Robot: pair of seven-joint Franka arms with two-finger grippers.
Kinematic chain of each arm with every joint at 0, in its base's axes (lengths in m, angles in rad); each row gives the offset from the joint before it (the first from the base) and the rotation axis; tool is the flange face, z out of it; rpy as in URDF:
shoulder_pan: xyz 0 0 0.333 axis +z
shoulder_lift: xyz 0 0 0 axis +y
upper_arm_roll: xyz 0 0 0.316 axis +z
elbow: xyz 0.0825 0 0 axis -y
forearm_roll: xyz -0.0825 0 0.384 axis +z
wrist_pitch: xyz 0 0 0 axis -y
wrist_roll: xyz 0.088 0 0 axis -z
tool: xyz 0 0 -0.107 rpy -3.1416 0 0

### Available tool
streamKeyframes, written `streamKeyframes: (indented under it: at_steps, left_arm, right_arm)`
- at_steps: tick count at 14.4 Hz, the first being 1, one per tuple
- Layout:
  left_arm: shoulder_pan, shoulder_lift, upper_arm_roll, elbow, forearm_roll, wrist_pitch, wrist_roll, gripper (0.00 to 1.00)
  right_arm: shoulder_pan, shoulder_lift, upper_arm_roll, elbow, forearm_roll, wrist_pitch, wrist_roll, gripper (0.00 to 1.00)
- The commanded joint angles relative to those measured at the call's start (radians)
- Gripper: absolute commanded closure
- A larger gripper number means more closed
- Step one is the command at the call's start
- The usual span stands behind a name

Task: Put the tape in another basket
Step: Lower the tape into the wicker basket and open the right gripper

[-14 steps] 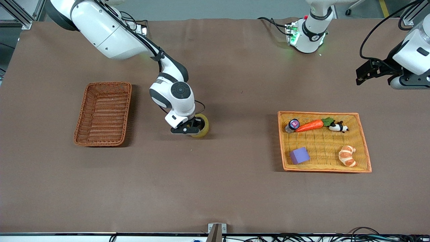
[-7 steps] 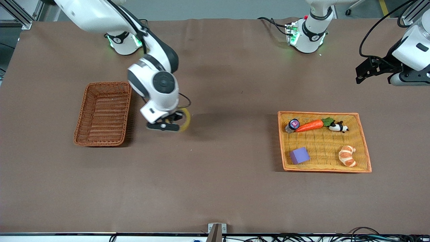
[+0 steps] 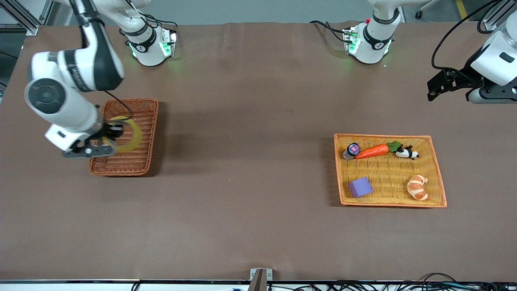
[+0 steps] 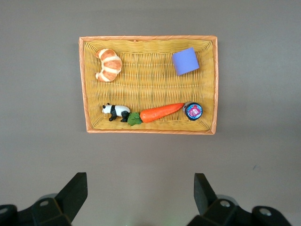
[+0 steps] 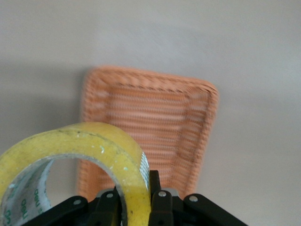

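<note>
Right, on my screen the brown table [image 3: 258, 226] fills the front view; I read the right arm [image 3: 76, 76] as reaching down from its base toward its own end of the table, elbow folded, wrist turned so the right gripper [image 3: 106, 139] hangs over the reddish-brown wicker basket [image 3: 139, 105], above the edge of it that lies toward that end of the table; its fingers [image 5: 159, 200] are pinched narrow on the wall of the tape [image 3: 131, 137], one inside the ring and one outside, as my right wrist view shows; the roll hangs roughly flat in the air, clear of the basket floor, yellowish with a grey inner face; the basket [image 5: 150, 127] sits below it in that view.

Toward the other end of the table I see the left arm [image 3: 494, 64] waiting high, off beside the shallow orange-yellow tray [image 3: 438, 171]; the left gripper [image 4: 138, 197] is spread wide and holds nothing, its two black fingertips well apart in the left wrist view, with the tray [image 4: 214, 84] in sight between them and farther off.

In the tray, apart from one another: a toy carrot [image 3: 373, 150], a croissant [image 3: 417, 187], a purple block [image 3: 360, 187], a small panda figure [image 3: 407, 152] just beside the carrot's leaves, and a small round tin [image 3: 353, 149] at the carrot's tip.
</note>
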Motion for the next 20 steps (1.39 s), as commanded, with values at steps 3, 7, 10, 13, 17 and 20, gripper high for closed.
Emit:
streamKeyframes:
  at_steps: [3, 7, 10, 13, 17, 20]
  left_arm:
    - [0.01, -0.021, -0.006, -0.019, -0.018, 0.012, 0.024, 0.0]
    - [0.01, -0.018, -0.006, -0.015, -0.019, 0.012, 0.023, 0.0]
    - [0.01, -0.018, -0.006, -0.015, -0.019, 0.012, 0.024, 0.0]
    - [0.013, -0.018, -0.006, -0.015, -0.019, 0.012, 0.024, 0.0]
    - [0.013, -0.018, -0.006, -0.015, -0.019, 0.012, 0.024, 0.0]
    - [0.015, -0.018, -0.006, -0.016, -0.019, 0.012, 0.023, 0.0]
  right_arm:
    - [0.009, -0.114, -0.189, -0.411, 0.021, 0.426, -0.197, 1.0]
    - [0.003, -0.042, -0.215, -0.582, 0.021, 0.782, -0.196, 1.0]
    - [-0.002, 0.057, -0.215, -0.588, 0.021, 0.922, -0.194, 0.98]
    - [-0.002, 0.094, -0.213, -0.608, 0.021, 0.975, -0.19, 0.88]
    - [0.0, 0.06, -0.21, -0.593, 0.021, 0.941, -0.184, 0.0]
    - [0.001, -0.035, -0.206, -0.463, 0.033, 0.703, -0.158, 0.0]
